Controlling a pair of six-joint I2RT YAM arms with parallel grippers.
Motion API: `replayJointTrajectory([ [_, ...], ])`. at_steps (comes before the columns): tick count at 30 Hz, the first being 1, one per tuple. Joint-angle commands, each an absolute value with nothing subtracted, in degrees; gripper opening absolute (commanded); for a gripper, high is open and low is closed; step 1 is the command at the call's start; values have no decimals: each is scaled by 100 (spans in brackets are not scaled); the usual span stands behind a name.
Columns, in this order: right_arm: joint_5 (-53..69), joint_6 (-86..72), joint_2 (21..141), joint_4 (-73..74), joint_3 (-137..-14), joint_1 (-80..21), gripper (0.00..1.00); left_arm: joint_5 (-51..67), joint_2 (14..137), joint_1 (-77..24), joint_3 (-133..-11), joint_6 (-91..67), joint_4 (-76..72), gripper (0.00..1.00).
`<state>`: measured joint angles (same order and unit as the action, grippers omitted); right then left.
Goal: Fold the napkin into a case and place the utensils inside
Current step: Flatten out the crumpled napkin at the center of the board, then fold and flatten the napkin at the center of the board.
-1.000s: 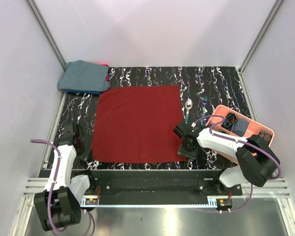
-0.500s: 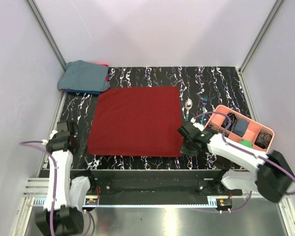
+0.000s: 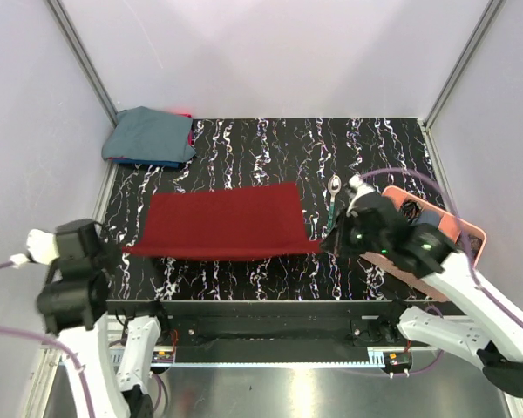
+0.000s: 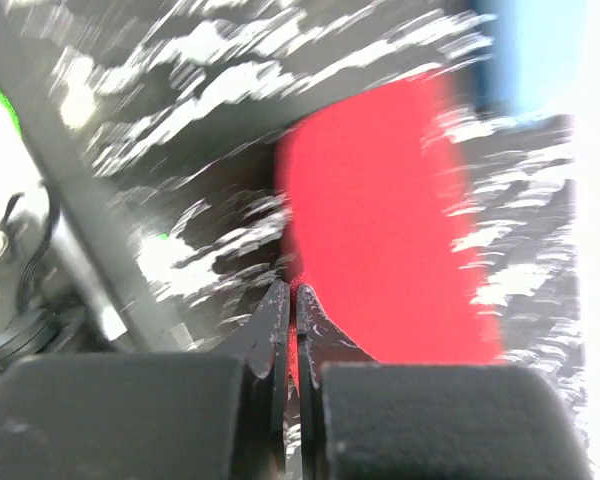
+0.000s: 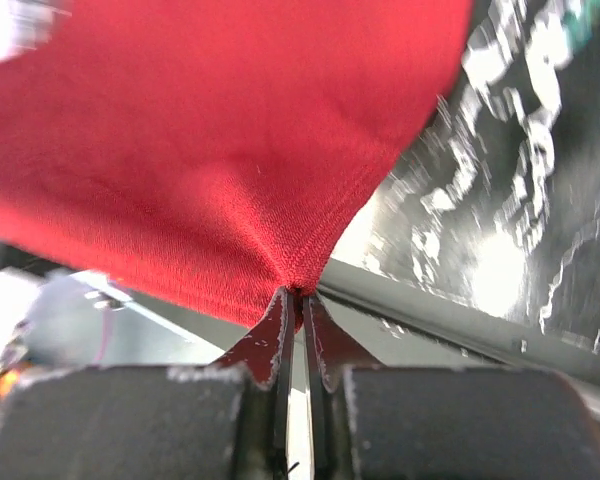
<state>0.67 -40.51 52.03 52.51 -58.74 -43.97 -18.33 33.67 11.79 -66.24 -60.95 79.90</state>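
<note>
Two white robot arms hold up a dark red thin square cloth napkin by its two near corners. At the near left, the left arm stands tall with its wrist raised high, and the left claw points right at the near left corner of the napkin. Its two black fingers are pressed together with the red cloth pinched between them. The right arm rises from the near right, bends, and reaches left over the black table with white squiggles. The right claw is squeezed tight on the near right corner, and the cloth fans out from its tips. The napkin hangs stretched between the two claws, with its near edge up in the air and its far edge lower. A slim spoon with a shiny silver bowl and a dark green handle lies on the table just right of the napkin, close to the right claw. A pink plastic tray peeks out behind the right arm. A blue-grey cloth bundle sits at the far left corner.
</note>
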Motion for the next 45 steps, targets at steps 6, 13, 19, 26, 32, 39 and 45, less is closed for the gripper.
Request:
replayJointTrajectory([
  [6, 825, -1864, 4044, 5484, -8601, -4438, 0, -2638, 3885, 35, -10739, -4299, 6805, 0],
  [13, 41, -1836, 4429, 5335, -9491, -4438, 0, -2162, 3911, -290, -10460, -4140, 5978, 0],
  [19, -1562, -1469, 5983, 5440, -10160, -4438, 0, -2557, 4515, -290, -9467, -3938, 4949, 0],
  [26, -26, -1415, 8286, 4905, -10757, -2348, 0, -2129, 6133, 235, -8737, -3700, 3712, 0],
  [32, 1035, -1583, 11088, 4851, -12380, -1890, 0, -1249, 8259, 606, -8631, -3744, 3165, 0],
  [39, 1134, -1389, 13312, 4921, -14008, -1820, 0, -64, 10438, 765, -8964, -3586, 2418, 0],
  [45, 1371, -1388, 13729, 5273, -14310, -1723, 0, 98, 10610, 765, -8886, -3665, 2408, 0],
])
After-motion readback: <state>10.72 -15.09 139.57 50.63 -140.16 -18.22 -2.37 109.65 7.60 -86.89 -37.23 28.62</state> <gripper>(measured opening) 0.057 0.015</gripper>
